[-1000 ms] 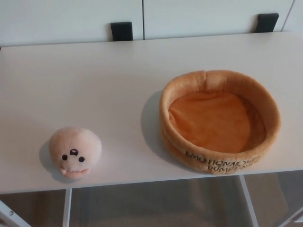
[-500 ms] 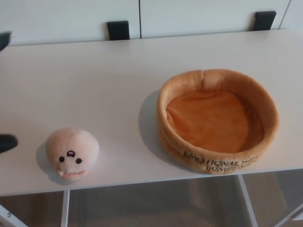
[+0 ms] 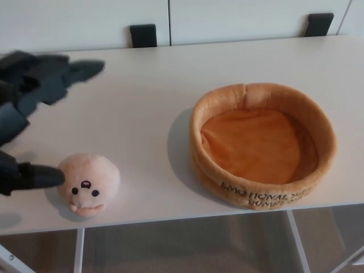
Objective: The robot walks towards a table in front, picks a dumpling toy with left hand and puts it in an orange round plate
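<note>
White table (image 3: 142, 114), smooth top, thin white legs under the front edge. Round pink dumpling toy (image 3: 88, 183) with a small face sits near the front left corner. Orange soft round plate (image 3: 263, 145), dark lettering on its wall, rests toward the front right, well apart from the toy.

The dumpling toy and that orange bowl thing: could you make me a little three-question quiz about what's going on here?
1. True or false: the dumpling toy already lies in the orange round plate.
2. Which hand shows in the head view?
A. left
B. right
C. both
3. Fill in: the toy's face points toward the table's ____ edge.

Key:
1. false; it sits on the table, left of the empty plate.
2. A; the left hand, fingers spread.
3. near.
</note>
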Robot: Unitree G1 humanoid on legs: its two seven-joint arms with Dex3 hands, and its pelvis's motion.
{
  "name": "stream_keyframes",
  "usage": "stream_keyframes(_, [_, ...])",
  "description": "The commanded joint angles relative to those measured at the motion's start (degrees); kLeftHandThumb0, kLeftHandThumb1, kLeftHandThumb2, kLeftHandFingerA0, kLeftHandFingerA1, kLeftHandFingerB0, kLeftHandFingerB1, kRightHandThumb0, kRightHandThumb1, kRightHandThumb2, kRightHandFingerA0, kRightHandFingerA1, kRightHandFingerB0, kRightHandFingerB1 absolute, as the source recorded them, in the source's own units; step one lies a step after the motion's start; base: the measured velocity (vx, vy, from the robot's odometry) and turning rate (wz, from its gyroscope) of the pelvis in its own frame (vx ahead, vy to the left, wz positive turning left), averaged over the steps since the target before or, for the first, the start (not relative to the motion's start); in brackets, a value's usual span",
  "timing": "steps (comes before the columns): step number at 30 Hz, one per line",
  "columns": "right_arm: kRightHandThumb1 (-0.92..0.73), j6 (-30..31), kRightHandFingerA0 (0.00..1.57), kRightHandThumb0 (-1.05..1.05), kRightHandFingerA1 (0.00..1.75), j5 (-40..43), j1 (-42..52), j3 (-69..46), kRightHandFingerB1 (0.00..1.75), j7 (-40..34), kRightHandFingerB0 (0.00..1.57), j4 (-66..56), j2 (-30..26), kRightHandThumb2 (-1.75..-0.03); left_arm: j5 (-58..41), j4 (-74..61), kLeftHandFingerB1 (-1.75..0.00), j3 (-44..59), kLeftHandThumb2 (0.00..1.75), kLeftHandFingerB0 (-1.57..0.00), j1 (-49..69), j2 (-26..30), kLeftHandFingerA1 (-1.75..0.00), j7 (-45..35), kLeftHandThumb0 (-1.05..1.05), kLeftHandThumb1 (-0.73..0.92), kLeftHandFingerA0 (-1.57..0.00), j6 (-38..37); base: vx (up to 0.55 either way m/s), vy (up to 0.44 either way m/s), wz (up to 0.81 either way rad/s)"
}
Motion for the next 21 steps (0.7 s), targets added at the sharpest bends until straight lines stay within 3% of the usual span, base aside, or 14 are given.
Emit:
stream_keyframes(1, [-0.58,1.8,0.61,-0.53,0.59,0.8,-0.2,-0.6,0.45,0.9,0.29,-0.3,-1.2,-0.86,5.8,-1.7,-0.15,-8.8,0.77,0.0,-2.7,7.1,-0.23,-17.7,-0.58,0.35,0.0,18.3,0.0,0.0,0.0])
stream_keyframes(2, [-0.58,2.0,0.61,-0.53,0.59,0.8,-0.2,-0.6,0.45,0.9,0.29,-0.4,-1.1,-0.86,6.2,-1.5,-0.15,-9.3,0.77,0.0,-3.1,7.2,-0.23,-17.9,-0.58,0.35,0.0,18.5,0.0,0.0,0.0])
stream_keyframes(3, [-0.66,2.2,0.67,-0.48,0.44,1.0,-0.2,-0.7,0.32,1.0,0.32,-0.3,-1.2,-0.62,7.0,-0.9,-0.16,-10.7,0.77,0.0,-3.9,7.2,-0.23,-18.7,-0.57,0.34,0.0,19.4,0.0,0.0,0.0])
stream_keyframes(5, [-0.7,2.2,0.68,-0.45,0.47,1.2,-0.2,-0.9,0.31,1.2,0.31,-0.3,-1.1,-0.61,7.2,-0.4,-0.14,-12.2,0.77,0.0,-5.1,7.4,-0.2,-19.8,-0.57,0.35,0.0,20.8,0.0,0.0,0.0])
stream_keyframes(8, [-0.71,2.1,0.67,-0.47,0.52,1.5,0.1,-1.2,0.3,1.5,0.29,-0.5,-1.0,-0.62,9.0,2.5,-0.1,-15.8,0.78,0.0,-8.7,6.4,-0.17,-21.8,-0.63,0.37,0.0,21.7,0.0,0.0,0.0])
stream_keyframes(9, [-0.59,2.1,0.62,-0.55,0.61,1.5,0.1,-1.2,0.42,1.5,0.23,-0.5,-1.0,-0.85,9.3,3.0,-0.09,-16.4,0.79,0.0,-9.3,6.1,-0.16,-21.8,-0.64,0.38,0.0,21.7,0.0,0.0,0.0])
stream_keyframes(17, [-0.59,3.0,0.61,-0.54,0.58,1.0,-0.2,-0.9,0.42,1.4,0.22,-0.3,-0.8,-0.84,14.9,6.6,-0.16,-21.2,0.79,0.0,-15.1,1.6,-0.22,-19.7,-0.61,0.34,0.0,24.2,0.0,0.0,0.0])
stream_keyframes(18, [-0.59,2.9,0.61,-0.56,0.58,1.2,-0.2,-1.1,0.42,1.5,0.22,-0.4,-0.7,-0.84,16.1,7.0,-0.14,-21.7,0.69,0.0,-15.6,1.2,-0.21,-19.3,-0.73,0.31,0.0,24.0,0.0,0.0,0.0])
stream_keyframes(21, [-0.58,2.7,0.6,-0.54,0.59,1.3,0.1,-1.2,0.43,1.7,0.22,-0.5,-0.7,-0.85,18.0,7.4,-0.13,-22.2,0.69,0.0,-16.2,-0.1,-0.21,-18.2,-0.72,0.32,0.0,24.3,0.0,0.0,0.0])
